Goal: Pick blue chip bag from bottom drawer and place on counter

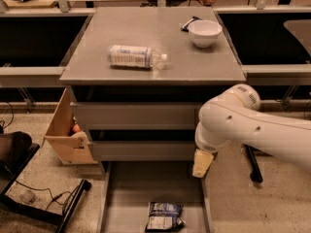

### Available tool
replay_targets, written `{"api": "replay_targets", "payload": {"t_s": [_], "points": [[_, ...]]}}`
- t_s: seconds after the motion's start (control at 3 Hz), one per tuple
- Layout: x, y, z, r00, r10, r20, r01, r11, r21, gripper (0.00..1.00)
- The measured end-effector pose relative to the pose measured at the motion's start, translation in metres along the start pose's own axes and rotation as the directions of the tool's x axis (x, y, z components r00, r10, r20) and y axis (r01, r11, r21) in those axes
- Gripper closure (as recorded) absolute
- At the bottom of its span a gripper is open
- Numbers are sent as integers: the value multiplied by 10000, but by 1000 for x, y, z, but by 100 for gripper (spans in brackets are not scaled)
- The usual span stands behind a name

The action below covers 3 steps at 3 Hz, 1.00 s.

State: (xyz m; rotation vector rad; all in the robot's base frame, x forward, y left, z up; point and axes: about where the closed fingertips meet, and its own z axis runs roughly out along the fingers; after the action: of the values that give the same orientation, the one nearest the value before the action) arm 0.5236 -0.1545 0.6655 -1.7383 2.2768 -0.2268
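The blue chip bag (164,216) lies flat on the floor of the open bottom drawer (129,193), near its front edge. The counter (150,30) is the grey top of the cabinet above. My arm comes in from the right, and my gripper (202,163) hangs as a pale cream piece over the drawer's right wall, above and to the right of the bag, not touching it.
A clear water bottle (136,57) lies on its side on the counter, and a white bowl (204,33) stands at its back right. A wooden box (65,135) sits left of the cabinet. A dark stand and cables (43,205) lie on the floor at left.
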Motion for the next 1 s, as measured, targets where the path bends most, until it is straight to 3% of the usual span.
{"api": "replay_targets", "payload": {"t_s": [0.33, 0.67, 1.0], "points": [[0, 3, 80, 9981, 309, 539, -274, 9976, -641, 0], [0, 3, 80, 9981, 309, 539, -274, 9976, -642, 0], [5, 18, 128, 9982, 397, 458, -343, 9930, -1131, 0]]}}
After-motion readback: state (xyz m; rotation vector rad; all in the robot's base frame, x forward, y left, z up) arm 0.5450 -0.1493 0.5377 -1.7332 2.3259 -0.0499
